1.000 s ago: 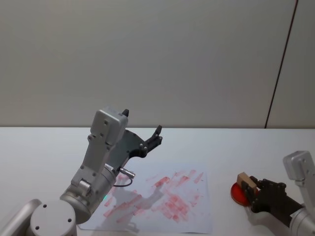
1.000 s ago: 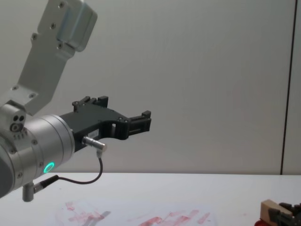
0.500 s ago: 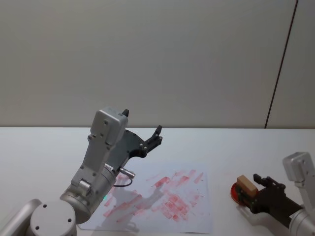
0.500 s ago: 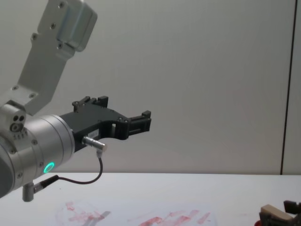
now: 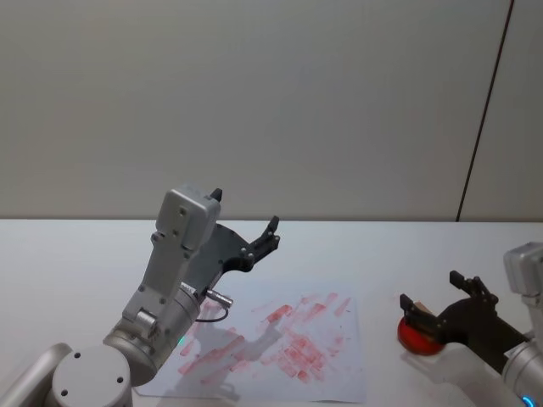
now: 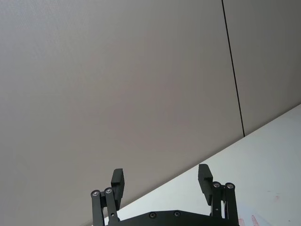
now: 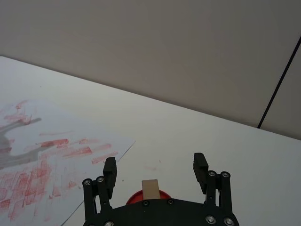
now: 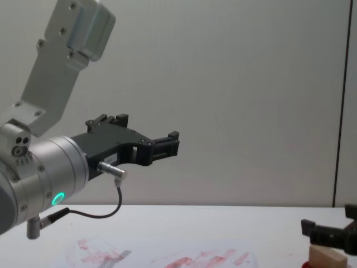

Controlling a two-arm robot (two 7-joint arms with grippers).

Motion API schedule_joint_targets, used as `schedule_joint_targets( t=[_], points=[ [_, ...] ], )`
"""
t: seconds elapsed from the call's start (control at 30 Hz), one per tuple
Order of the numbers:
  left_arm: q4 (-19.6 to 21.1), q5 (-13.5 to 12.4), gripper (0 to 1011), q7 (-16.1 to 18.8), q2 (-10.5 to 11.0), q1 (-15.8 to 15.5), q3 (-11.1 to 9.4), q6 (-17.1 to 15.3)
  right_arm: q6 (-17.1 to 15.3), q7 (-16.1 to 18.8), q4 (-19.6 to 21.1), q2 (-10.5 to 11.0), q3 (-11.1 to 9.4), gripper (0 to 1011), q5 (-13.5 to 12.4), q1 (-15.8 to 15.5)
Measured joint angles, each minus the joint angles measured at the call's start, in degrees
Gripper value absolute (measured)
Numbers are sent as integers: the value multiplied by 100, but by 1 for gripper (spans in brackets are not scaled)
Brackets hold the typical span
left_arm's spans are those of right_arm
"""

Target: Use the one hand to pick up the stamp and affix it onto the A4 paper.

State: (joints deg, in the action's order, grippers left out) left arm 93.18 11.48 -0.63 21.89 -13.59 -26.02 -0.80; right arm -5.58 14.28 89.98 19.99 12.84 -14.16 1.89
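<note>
White A4 paper (image 5: 280,343), smeared red, is lying left of the red disc (image 5: 417,336). The left gripper (image 5: 263,242) is hanging open above the paper, idle. The right gripper (image 5: 437,298), now open, has let go the stamp (image 7: 150,189), which is standing on the disc below its fingers.

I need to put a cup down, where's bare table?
Bare table lies left of the A4 paper, and behind it toward the wall. Crowded at the right: the stamp on the red disc, with the right hand open above.
</note>
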Motion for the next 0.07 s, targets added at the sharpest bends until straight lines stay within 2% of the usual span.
schedule_joint_targets(
  t=[0.07],
  points=[
    [0,0,1003,0,0,0,0,0,13,-11,21,0,-4,1001,-17,-1]
  ],
)
